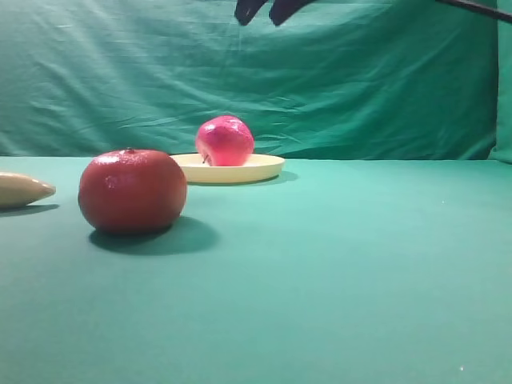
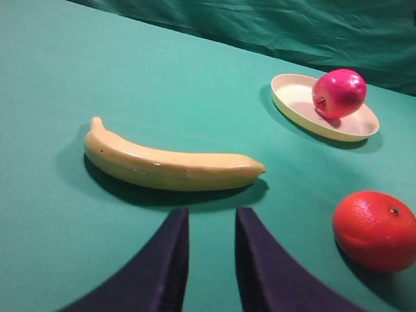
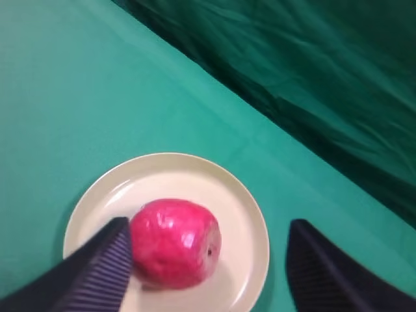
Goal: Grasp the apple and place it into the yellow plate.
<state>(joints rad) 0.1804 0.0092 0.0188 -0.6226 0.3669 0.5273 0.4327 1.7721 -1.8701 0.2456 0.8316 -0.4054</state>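
The glossy red-magenta apple rests inside the pale yellow plate at the back centre of the green table. In the right wrist view the apple lies on the plate, near its centre. My right gripper is open and empty, well above the apple, and its left finger overlaps the apple's left edge in the view. Its dark fingertips show at the top of the exterior view. My left gripper hovers near the banana, empty, with a narrow gap between its fingers. The left wrist view also shows the apple on the plate.
An orange-red tangerine-like fruit sits front left of the plate and also shows in the left wrist view. A pale yellow banana lies just beyond the left gripper; its tip shows at the exterior view's left edge. A green cloth backdrop hangs behind.
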